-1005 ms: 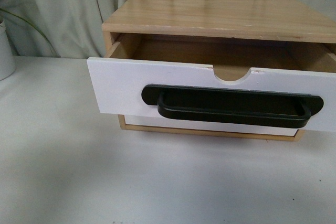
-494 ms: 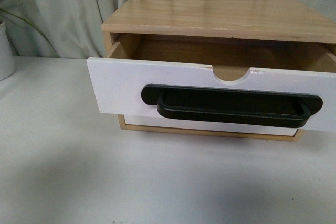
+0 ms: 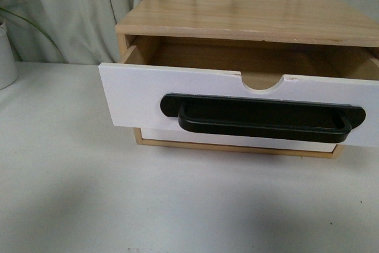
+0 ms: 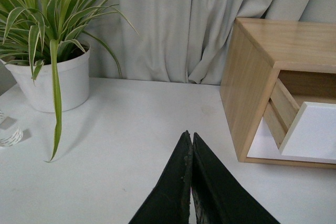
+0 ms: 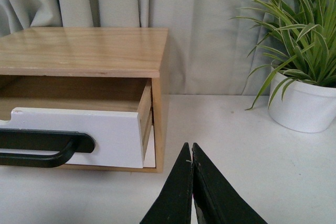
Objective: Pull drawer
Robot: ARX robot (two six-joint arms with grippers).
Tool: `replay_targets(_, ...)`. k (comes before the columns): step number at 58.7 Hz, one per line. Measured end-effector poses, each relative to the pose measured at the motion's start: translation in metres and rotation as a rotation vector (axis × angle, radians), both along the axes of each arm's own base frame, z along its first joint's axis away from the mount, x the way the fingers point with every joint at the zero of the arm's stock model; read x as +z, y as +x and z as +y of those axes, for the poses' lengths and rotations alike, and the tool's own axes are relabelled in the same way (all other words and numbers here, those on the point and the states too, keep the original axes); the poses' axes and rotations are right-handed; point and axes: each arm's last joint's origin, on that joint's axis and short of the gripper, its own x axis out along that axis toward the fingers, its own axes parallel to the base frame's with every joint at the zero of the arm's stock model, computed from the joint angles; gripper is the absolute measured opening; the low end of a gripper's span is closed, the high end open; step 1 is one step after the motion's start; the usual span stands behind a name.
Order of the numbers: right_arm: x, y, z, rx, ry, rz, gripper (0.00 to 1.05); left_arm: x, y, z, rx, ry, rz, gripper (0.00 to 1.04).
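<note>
You see the drawer [image 3: 237, 102] pulled out at twelve o'clock; left gripper [image 4: 191, 142] and right gripper [image 5: 191, 153] clenched, empty.

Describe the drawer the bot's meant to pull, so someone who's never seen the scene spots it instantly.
On the white table stands a light wood cabinet before grey curtains. The drawer is the upper one, slid partly out. It has a long black bar handle and a half-round notch in its top edge; the plain white front beneath has no handle.

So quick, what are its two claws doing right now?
Left gripper: closed, holding nothing.
Right gripper: closed, holding nothing, away from the drawer.
</note>
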Motion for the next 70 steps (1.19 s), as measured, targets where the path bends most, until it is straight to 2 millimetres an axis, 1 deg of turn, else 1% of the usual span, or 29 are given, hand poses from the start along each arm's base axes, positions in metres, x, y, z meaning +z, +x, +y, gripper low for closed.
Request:
replay_targets(7,-0.003,0.0,0.0,0.0,0.0,0.001,0.01,-0.003,-0.003,0.0,0.0,0.0,-0.001,0.04)
replay_targets(11,-0.009,0.0,0.0,0.0,0.0,-0.006,0.01,-0.008,-0.005,0.0,0.0,0.0,-0.009,0.04)
replay_targets(14,-0.012,0.0,0.0,0.0,0.0,-0.002,0.01,-0.008,-0.005,0.0,0.002,0.0,-0.011,0.04)
replay_targets(37,-0.012,0.0,0.0,0.0,0.001,-0.004,0.01,-0.008,-0.013,0.0,0.0,0.0,-0.017,0.04)
replay_targets(43,-0.012,0.0,0.0,0.0,0.001,-0.004,0.01,-0.013,-0.02,0.0,-0.001,0.0,0.019,0.04)
replay_targets(46,-0.012,0.0,0.0,-0.001,0.001,-0.004,0.01,-0.011,-0.023,0.0,0.0,0.0,-0.004,0.04)
replay_targets(64,-0.012,0.0,0.0,0.0,0.001,-0.004,0.01,-0.011,-0.024,0.0,-0.001,0.0,-0.01,0.04)
replay_targets(65,-0.012,0.0,0.0,0.0,0.001,-0.004,0.01,-0.011,-0.024,0.0,-0.001,-0.001,-0.01,0.06)
replay_targets(66,-0.012,0.0,0.0,0.0,0.0,-0.004,0.04,-0.011,-0.024,0.0,-0.001,-0.001,-0.01,0.11)
replay_targets(70,-0.012,0.0,0.0,0.0,0.001,-0.004,0.2,-0.011,-0.024,0.0,0.0,-0.001,-0.01,0.27)
